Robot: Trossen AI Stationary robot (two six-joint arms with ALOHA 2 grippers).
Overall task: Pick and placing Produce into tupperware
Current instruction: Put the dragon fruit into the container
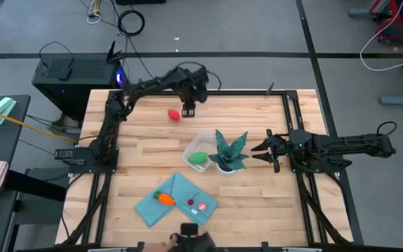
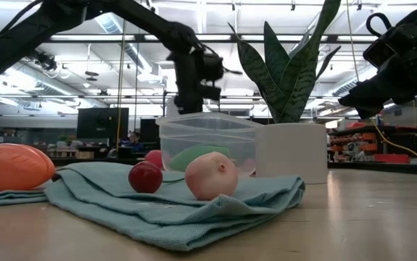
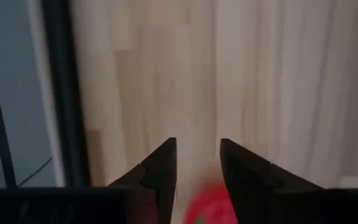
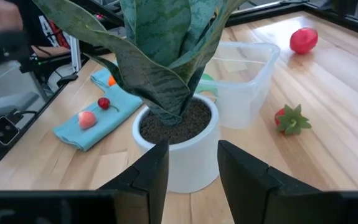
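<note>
We see the pale wooden slatted bench (image 1: 145,140) carrying the small clear plastic tupperware box (image 1: 200,143) mid-bench, a green oval toy already inside. The round red toy fruit (image 1: 174,114) lies on bare wood toward the far edge, just beside the left gripper (image 1: 188,110), whose fingers stand narrowly parted and empty. The right gripper (image 1: 263,152), fingers parted, waits beyond the potted plant (image 1: 228,150).

The table (image 1: 145,133) is showing pale, matt wood planks. The box (image 2: 207,139) is looking like clear, smooth plastic. The cloth (image 2: 164,206) is lying soft and woven, while the pot (image 4: 191,155) is appearing smooth white.
</note>
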